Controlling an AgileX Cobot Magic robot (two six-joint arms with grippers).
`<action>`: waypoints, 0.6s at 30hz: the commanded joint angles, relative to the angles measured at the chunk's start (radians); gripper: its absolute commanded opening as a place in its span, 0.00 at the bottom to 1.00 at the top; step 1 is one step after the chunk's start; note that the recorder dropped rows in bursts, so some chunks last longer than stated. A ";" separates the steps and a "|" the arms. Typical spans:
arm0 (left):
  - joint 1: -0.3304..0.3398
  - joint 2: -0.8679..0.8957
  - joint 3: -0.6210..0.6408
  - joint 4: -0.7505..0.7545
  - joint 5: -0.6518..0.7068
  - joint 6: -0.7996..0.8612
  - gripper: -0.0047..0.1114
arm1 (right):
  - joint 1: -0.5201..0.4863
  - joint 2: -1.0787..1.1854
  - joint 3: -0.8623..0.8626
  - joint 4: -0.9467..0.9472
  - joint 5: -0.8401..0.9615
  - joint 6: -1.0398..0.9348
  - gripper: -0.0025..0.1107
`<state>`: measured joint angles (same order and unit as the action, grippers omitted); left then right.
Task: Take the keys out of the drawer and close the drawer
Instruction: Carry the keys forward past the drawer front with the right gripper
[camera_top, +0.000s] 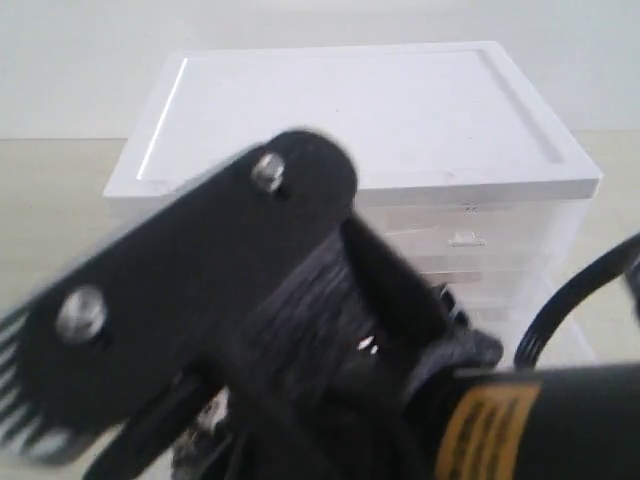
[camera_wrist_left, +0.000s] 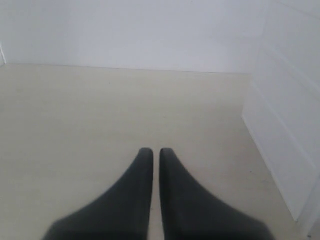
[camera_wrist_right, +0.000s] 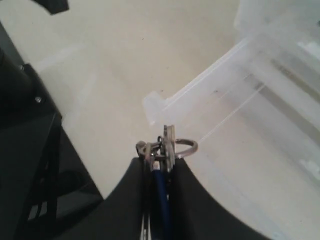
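Note:
The keys (camera_wrist_right: 168, 146) hang in my right gripper (camera_wrist_right: 161, 161), which is shut on them. Their silver ring and metal blades stick out past the fingertips, and the blue fob (camera_wrist_right: 160, 192) is pinched between the fingers. They are held above the front part of the drawer (camera_wrist_right: 235, 130), a translucent plastic tray pulled well out of the cabinet, its white tab handle (camera_wrist_right: 152, 106) on the front wall. My left gripper (camera_wrist_left: 152, 151) is shut on nothing, well above the bare beige table (camera_wrist_left: 100, 115) beside the cabinet's side (camera_wrist_left: 285, 130). In the exterior view the keys and the left gripper are hidden.
A black arm link (camera_top: 200, 290) with a yellow label fills the front of the exterior view. Behind it stands the white cabinet (camera_top: 350, 110) with its stacked drawer fronts (camera_top: 470, 245). Black robot structure (camera_wrist_right: 25, 150) stands next to the right gripper.

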<state>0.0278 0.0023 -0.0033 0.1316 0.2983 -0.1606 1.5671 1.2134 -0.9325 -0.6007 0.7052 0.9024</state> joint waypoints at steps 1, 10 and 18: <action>0.002 -0.002 0.003 -0.007 0.001 0.004 0.08 | 0.040 0.088 0.002 0.017 0.004 -0.004 0.02; 0.002 -0.002 0.003 -0.007 0.001 0.004 0.08 | 0.038 0.325 0.002 -0.014 -0.002 0.001 0.02; 0.002 -0.002 0.003 -0.007 0.001 0.004 0.08 | 0.037 0.498 0.002 -0.295 0.136 0.210 0.02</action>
<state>0.0278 0.0023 -0.0033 0.1316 0.2983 -0.1606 1.6047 1.6686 -0.9325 -0.7751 0.7686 1.0354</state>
